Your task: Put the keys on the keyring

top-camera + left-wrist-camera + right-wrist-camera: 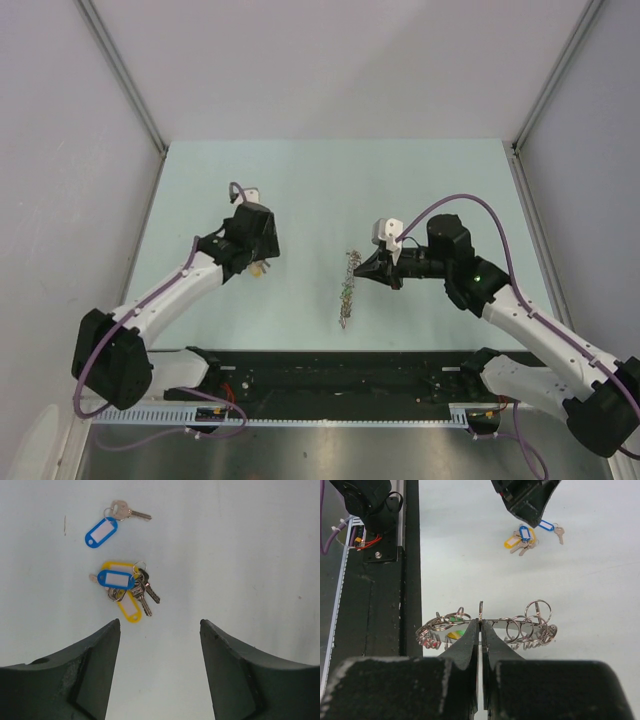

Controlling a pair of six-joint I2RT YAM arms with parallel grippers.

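The keyring (517, 622), a metal band strung with many small silver rings and red, yellow and green tags, is held up above the table (347, 290). My right gripper (481, 624) is shut on one of its small rings, seen from above at its right side (362, 272). The loose keys lie under my left gripper: a bunch with yellow and blue tags (125, 587) and a single key with a blue tag (101, 531). My left gripper (160, 630) is open and empty, hovering just short of the bunch (262, 257). The keys also show far off in the right wrist view (521, 536).
The pale green table (430, 180) is walled by white panels on three sides. A black rail with wiring (330, 375) runs along the near edge, in front of the keyring (410, 580). The left gripper's black body (525, 500) hangs over the keys.
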